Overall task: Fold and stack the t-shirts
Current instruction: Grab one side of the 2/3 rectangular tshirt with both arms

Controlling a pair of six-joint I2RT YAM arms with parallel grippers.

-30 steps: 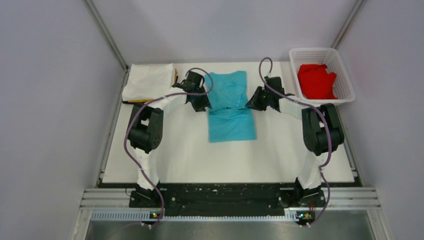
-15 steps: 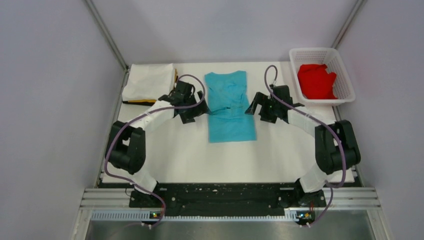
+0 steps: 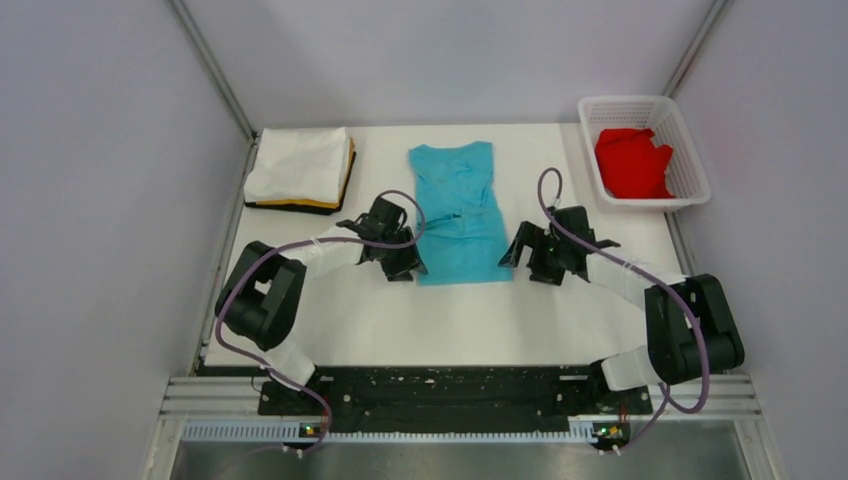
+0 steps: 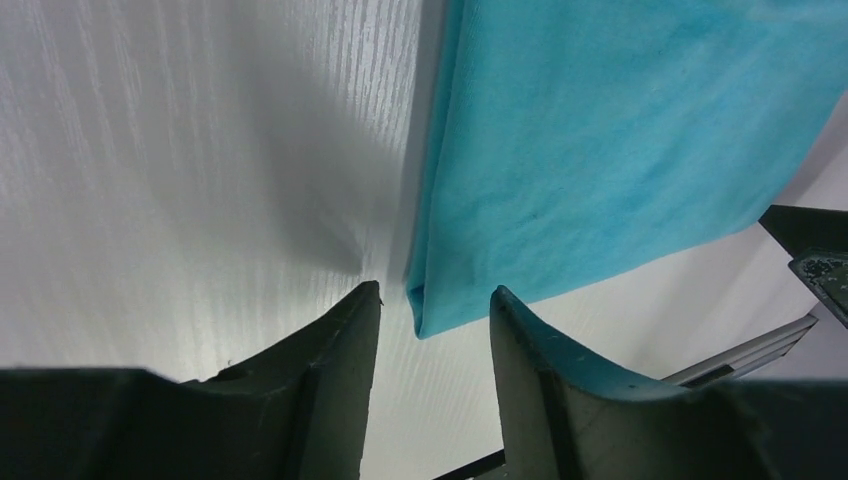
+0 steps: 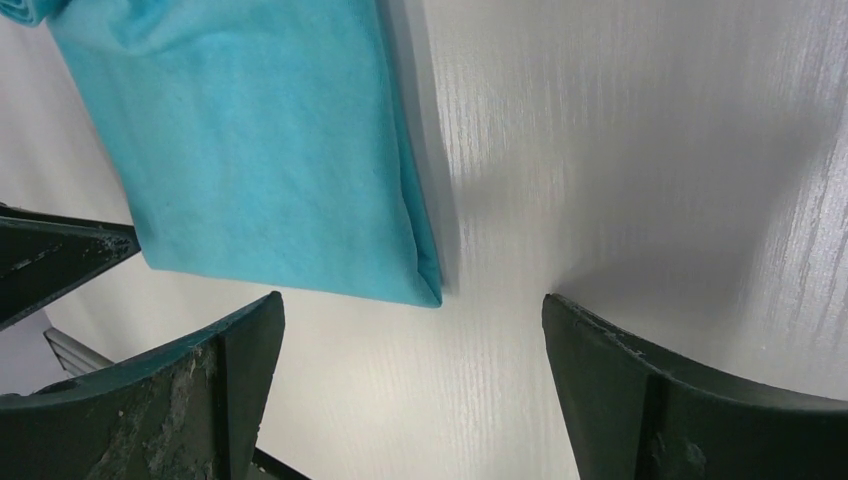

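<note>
A turquoise-blue t-shirt [image 3: 455,210] lies on the table's middle as a long narrow strip, creased across its middle. My left gripper [image 3: 408,268] is down at its near left corner. In the left wrist view that corner [image 4: 425,310] lies between the tips of the gripper [image 4: 430,300], whose jaws stand apart without touching the cloth. My right gripper [image 3: 521,258] is at the near right corner [image 5: 425,285]. This gripper [image 5: 410,305] is wide open and holds nothing. A folded white t-shirt [image 3: 298,163] rests on an orange-yellow one [image 3: 343,186] at the back left. A red t-shirt [image 3: 632,162] sits in the basket.
The white lattice basket [image 3: 693,170] stands at the back right corner. Grey walls close in the table on the left, back and right. A black rail [image 3: 450,385] with both arm bases runs along the near edge.
Both grippers have let go of the turquoise shirt's middle edges and moved toward me along its sides to the near corners. The left jaws opened wide, then narrowed.
</note>
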